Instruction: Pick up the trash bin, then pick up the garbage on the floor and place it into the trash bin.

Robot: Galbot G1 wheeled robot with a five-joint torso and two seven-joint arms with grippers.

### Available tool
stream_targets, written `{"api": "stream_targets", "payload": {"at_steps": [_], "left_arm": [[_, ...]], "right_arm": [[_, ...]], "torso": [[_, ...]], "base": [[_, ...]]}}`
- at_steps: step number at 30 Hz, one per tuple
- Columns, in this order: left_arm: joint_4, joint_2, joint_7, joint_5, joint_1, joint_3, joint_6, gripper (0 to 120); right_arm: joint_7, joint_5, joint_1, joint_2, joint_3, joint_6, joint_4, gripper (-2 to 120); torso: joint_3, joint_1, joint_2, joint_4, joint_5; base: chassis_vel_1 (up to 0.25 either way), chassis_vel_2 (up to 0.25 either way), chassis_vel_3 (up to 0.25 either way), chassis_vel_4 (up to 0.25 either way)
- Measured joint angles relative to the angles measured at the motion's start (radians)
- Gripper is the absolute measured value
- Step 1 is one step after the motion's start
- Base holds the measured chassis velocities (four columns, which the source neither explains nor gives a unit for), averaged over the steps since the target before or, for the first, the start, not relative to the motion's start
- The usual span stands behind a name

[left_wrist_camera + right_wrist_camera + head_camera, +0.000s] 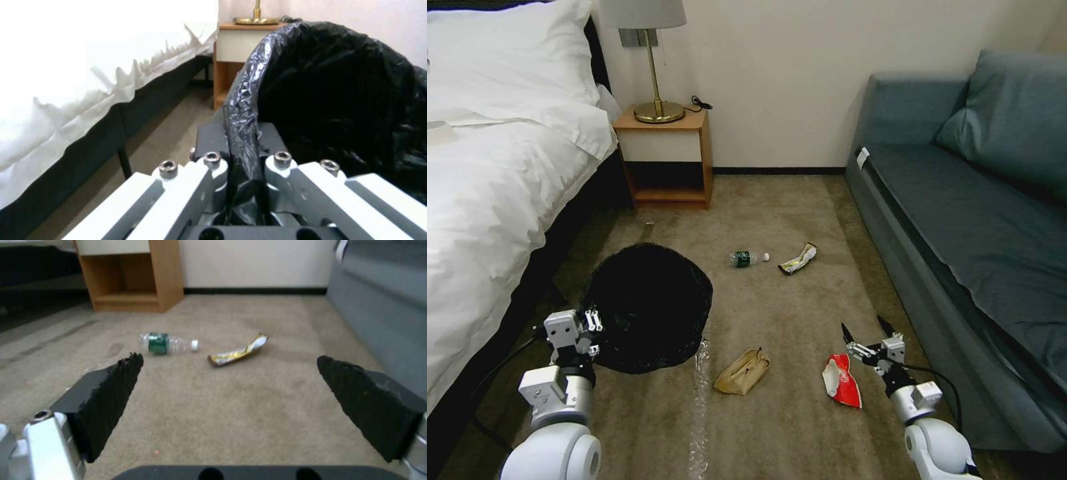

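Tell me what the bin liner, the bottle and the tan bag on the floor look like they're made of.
Crinkly black bin liner: thin glossy plastic film, judging by shiny creases.
Small clear green-labelled bottle: transparent plastic, apparently; carpet shows through.
Crumpled tan bag: probably matte paper, with stiff folds.

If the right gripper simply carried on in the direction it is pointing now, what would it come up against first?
Most likely bare carpet. The right gripper, open, aims low over the floor; beyond lie the wrapper and bottle, the wrapper nearer its line, though depth is uncertain.
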State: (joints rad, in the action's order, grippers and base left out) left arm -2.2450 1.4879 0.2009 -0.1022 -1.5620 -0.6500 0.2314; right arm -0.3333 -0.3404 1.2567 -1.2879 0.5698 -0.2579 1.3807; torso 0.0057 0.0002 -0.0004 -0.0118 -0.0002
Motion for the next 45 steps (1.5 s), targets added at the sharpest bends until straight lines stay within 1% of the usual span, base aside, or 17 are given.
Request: {"api": "stream_targets", "payload": {"at_steps": [2,5,8,9,11,14,15,16,19,20,22,23,24,27,32,38,45], "left_arm": [[0.007,-0.001,0.001,0.002,0.002,0.001,0.0,4],[0.024,0.001,0.003,0.002,0.01,-0.002,0.0,4],[0.029,0.003,0.004,0.002,0.014,-0.001,0.0,4],[0.029,0.003,0.004,0.002,0.014,-0.001,0.0,4],[0.031,0.008,0.006,0.005,0.017,0.003,0.0,4],[0.032,0.01,0.008,0.008,0.018,0.008,0.0,4],[0.032,0.012,0.01,0.012,0.018,0.021,0.0,4],[0.032,0.012,0.01,0.012,0.018,0.021,0.0,4],[0.033,0.017,0.012,0.023,0.012,0.029,0.0,4],[0.033,0.017,0.012,0.023,0.012,0.029,0.0,4],[0.036,0.019,0.013,0.026,0.008,0.028,-0.003,4],[0.036,0.019,0.013,0.026,0.008,0.028,-0.003,4],[0.038,0.022,0.014,0.028,0.007,0.029,-0.005,4],[0.041,0.027,0.014,0.033,0.006,0.037,-0.009,4],[0.043,0.033,0.016,0.043,0.006,0.045,-0.011,4],[0.047,0.037,0.02,0.047,0.01,0.035,-0.012,4],[0.041,0.041,0.022,0.054,0.006,0.041,-0.012,4]], "right_arm": [[0.0,-0.012,-0.014,0.004,-0.009,0.013,-0.019,100],[0.009,-0.059,-0.043,0.026,-0.04,0.07,-0.067,100],[0.018,-0.086,-0.057,0.043,-0.059,0.098,-0.088,100],[0.018,-0.086,-0.057,0.043,-0.059,0.098,-0.088,100],[0.033,-0.135,-0.065,0.066,-0.085,0.143,-0.095,100],[0.038,-0.159,-0.069,0.077,-0.098,0.171,-0.097,100],[0.047,-0.192,-0.073,0.094,-0.117,0.224,-0.1,100],[0.047,-0.192,-0.073,0.094,-0.117,0.224,-0.1,100],[0.087,-0.239,-0.047,0.143,-0.141,0.359,-0.078,100],[0.087,-0.239,-0.047,0.143,-0.141,0.359,-0.078,100],[0.129,-0.275,-0.018,0.184,-0.156,0.446,-0.039,100],[0.129,-0.275,-0.018,0.184,-0.156,0.446,-0.039,100],[0.141,-0.283,-0.007,0.199,-0.162,0.47,-0.026,100],[0.133,-0.278,0.002,0.212,-0.166,0.493,-0.015,100],[0.104,-0.261,0.001,0.213,-0.178,0.503,-0.008,100],[0.072,-0.233,-0.005,0.192,-0.2,0.503,-0.019,100],[0.052,-0.201,-0.011,0.173,-0.216,0.489,-0.046,100]], "torso": [[0.0,0.0,0.0,0.0,0.0],[0.0,0.0,0.0,-0.0003,0.0001],[0.0,0.0,0.0,-0.0003,0.0001],[0.0,0.0,0.0,-0.0003,0.0001],[0.0,0.0,0.0,-0.0002,0.0001],[0.0,0.0,0.0,-0.0003,0.0],[0.0,0.0,0.0,-0.0002,0.0001],[0.0,0.0,0.0,-0.0002,0.0001],[0.0,0.0,0.0,-0.0003,0.0002],[0.0,0.0,0.0,-0.0003,0.0002],[0.0,0.0,0.0,-0.0004,0.0001],[0.0,0.0,0.0,-0.0004,0.0001],[0.0,0.0,0.0,-0.0004,-0.0001],[0.0,0.0,0.0,-0.0004,0.0001],[0.0,0.0,0.0,-0.0002,0.0002],[0.0,0.0,0.0,-0.0002,0.0001],[0.0,0.0,0.0,-0.0003,0.0]], "base": [[0.0,0.0,0.0,0.0],[0.0,0.0,0.0,0.0],[0.0,0.0,0.0,0.0],[0.0,0.0,0.0,0.0],[0.0,0.0,0.0,0.0],[0.0,0.0,0.0,0.0],[0.0,0.0,0.0,0.0],[0.0,0.0,0.0,0.0],[0.0,0.0,0.0,0.0],[0.0,0.0,0.0,0.0],[0.0,0.0,0.0,0.0],[0.0,0.0,0.0,0.0],[0.0,0.0,0.0,0.0],[0.0,0.0,0.0,0.0],[0.0,0.0,0.0,0.0],[0.0,0.0,0.0,0.0],[0.0,0.0,0.0,0.0]]}}
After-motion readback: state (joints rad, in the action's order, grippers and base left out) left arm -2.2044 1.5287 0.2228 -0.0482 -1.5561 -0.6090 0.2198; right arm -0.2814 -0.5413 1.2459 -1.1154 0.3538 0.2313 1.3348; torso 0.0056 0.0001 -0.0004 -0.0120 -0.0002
